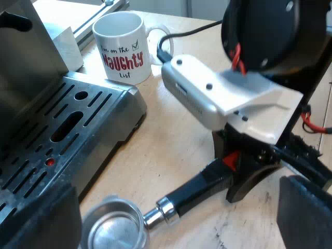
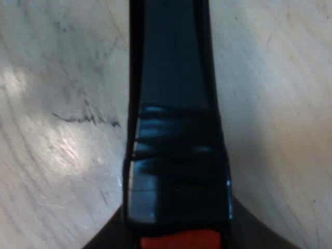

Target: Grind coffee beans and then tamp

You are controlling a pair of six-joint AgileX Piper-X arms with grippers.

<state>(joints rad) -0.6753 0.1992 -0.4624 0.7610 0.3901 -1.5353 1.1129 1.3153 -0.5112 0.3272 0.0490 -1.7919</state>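
Left gripper (image 1: 171, 228): wide open and holding nothing. It hangs low over the counter (image 1: 171, 129), with the metal holder (image 1: 155, 215) lying just beneath it.

Holder: loose and flat on the counter, not locked into the machine. Its round basket (image 1: 114, 225) faces up and shows bare metal inside, with no grounds that I can make out. The basket sits just beside the machine's drip tray (image 1: 62, 135). The dark handle (image 1: 197, 192) runs away from the basket to its red end (image 1: 231, 160).

Right gripper (image 1: 244, 176): down at the counter, set about the handle at the red end. Its own wrist view looks straight along the handle from very close, with the red end nearest. Whether it has closed on the handle, I cannot tell.

Machine (image 1: 31, 78): only the slotted tray and lower front are visible. A white mug (image 1: 122, 46) with red lettering stands on the counter past the tray corner, well apart from the holder.

Assessment: the task is at its start. Grinding is not yet done and tamping is some way off. The step in hand is taking up the holder by its handle. The next move calls for a firm, square hold near the red end. The holder should then be lifted level so the basket does not swing, and must clear the tray corner on its way to the machine.
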